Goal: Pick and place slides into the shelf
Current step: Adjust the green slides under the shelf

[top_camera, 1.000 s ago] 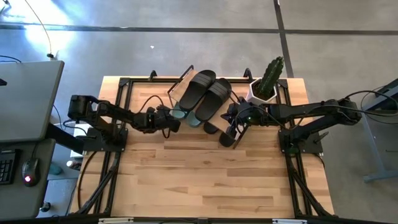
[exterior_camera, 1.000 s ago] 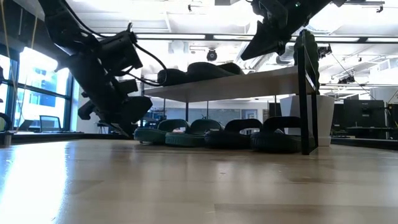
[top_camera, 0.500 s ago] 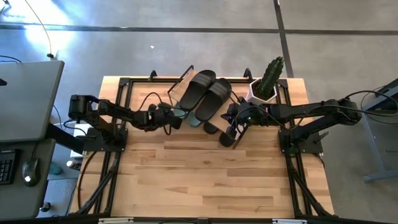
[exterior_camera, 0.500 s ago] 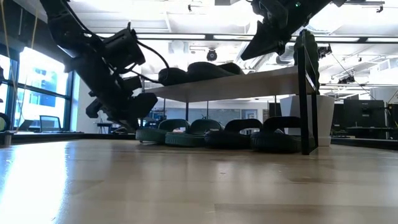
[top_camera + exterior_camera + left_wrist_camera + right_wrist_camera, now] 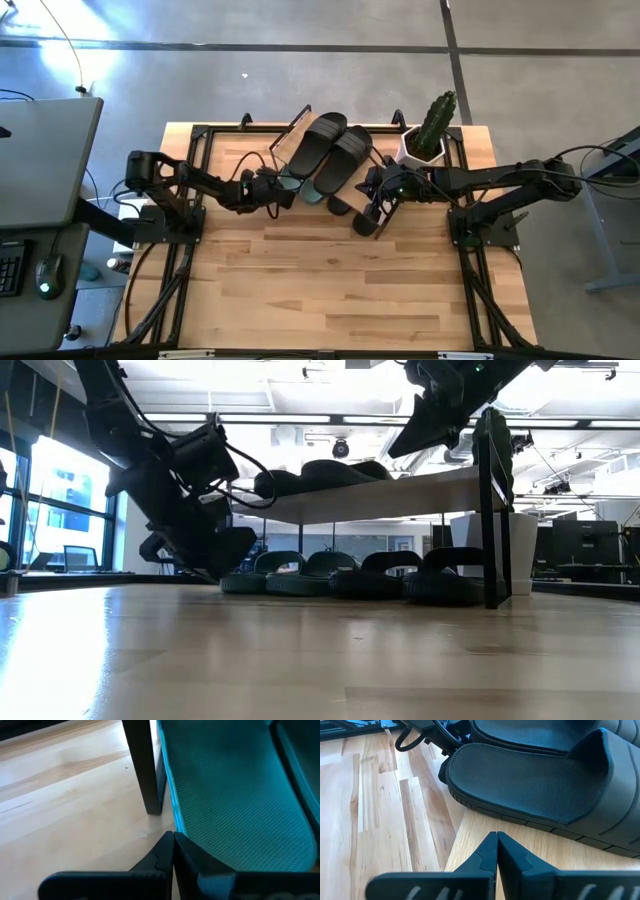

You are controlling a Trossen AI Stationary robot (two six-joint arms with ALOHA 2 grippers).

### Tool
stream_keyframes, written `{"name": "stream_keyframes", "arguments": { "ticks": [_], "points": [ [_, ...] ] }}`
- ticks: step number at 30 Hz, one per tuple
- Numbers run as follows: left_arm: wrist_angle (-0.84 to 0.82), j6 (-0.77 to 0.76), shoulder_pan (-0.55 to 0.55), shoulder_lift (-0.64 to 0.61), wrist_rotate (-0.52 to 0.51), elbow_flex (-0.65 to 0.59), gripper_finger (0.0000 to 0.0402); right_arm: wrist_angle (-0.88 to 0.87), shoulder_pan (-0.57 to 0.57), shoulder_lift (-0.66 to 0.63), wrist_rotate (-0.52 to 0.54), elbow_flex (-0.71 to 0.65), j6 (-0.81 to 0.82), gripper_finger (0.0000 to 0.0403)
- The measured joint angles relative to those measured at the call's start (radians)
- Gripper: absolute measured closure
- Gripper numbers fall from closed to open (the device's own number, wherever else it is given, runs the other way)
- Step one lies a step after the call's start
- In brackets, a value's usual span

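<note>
Grey concrete floor (image 5: 300, 80) fills the high view's upper part, crossed by dark seams. At left sits a grey desk (image 5: 45, 160); bright windows (image 5: 60, 500) and possibly office ceiling lights (image 5: 330, 385) show behind.

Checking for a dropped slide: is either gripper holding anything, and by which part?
Nothing is held. The left gripper and right gripper are both shut on nothing.

**Table layout: shelf at the rear**

Shelf (image 5: 345, 190) at the table's (image 5: 330, 290) back edge, centre. Two slides (image 5: 328, 152) on its top, side by side. Four more slides (image 5: 345, 574) in a row beneath it. Potted cactus (image 5: 430, 130) right of the shelf. Left gripper (image 5: 283, 190) at the shelf's left end; right gripper (image 5: 372, 203) at its front right.
</note>
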Motion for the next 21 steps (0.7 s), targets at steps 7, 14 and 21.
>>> {"name": "stream_keyframes", "arguments": {
  "ticks": [7, 14, 21],
  "points": [
    [0.021, 0.000, 0.002, 0.002, -0.032, 0.000, 0.0401, 0.000, 0.000, 0.000, -0.002, 0.000, 0.000, 0.0403],
    [0.042, 0.009, 0.006, 0.002, -0.046, 0.000, 0.0401, 0.000, 0.000, 0.000, -0.002, 0.000, -0.004, 0.0403],
    [0.041, 0.006, 0.006, 0.002, -0.041, 0.000, 0.0401, -0.001, 0.000, 0.000, -0.003, 0.000, -0.007, 0.0403]
  ]
}}
